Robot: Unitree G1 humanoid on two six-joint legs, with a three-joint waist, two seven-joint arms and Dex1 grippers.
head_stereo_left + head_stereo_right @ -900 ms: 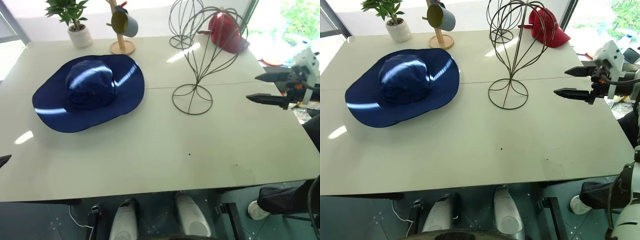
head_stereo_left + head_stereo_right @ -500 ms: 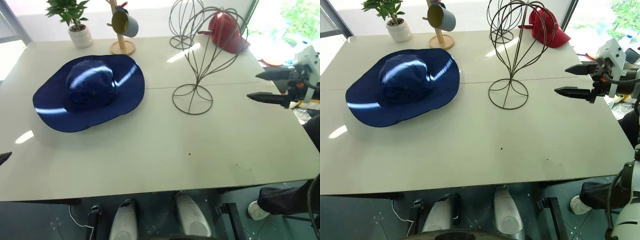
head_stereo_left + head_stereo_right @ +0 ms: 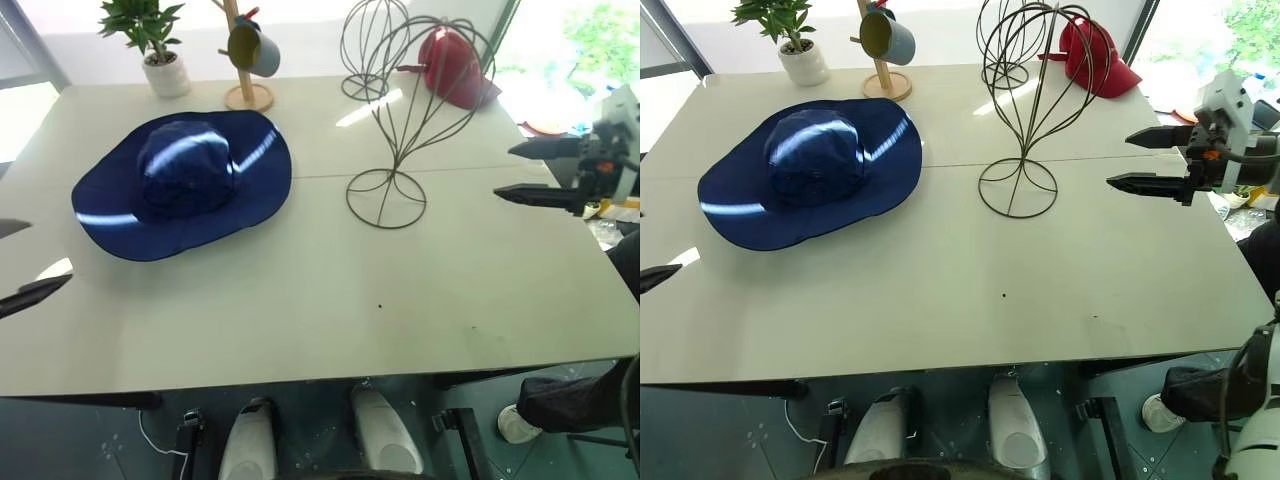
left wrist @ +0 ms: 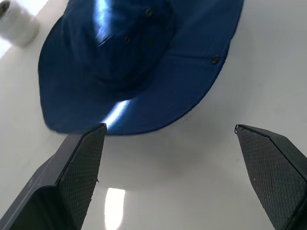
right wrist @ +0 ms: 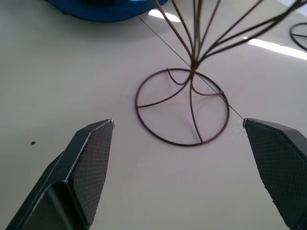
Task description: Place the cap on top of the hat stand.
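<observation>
Left gripper (image 4: 168, 139) now nearer cap (image 4: 139, 62)

Left claw (image 3: 20, 262) and right claw (image 3: 1148, 160) hover (both spread wide, empty).

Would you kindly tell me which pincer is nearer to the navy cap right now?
Left. The left pincer hangs open just off the cap brim's near-left edge; the right pincer, also open, sits to the right of the hat stand.

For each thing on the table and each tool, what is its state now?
cap: lying flat on table, not held
hat stand: upright, head cage bare
left tool: open, pointed at the cap
right tool: open, holds nothing
red cap: on the table behind the stand
mug: hanging on wooden rack
</observation>
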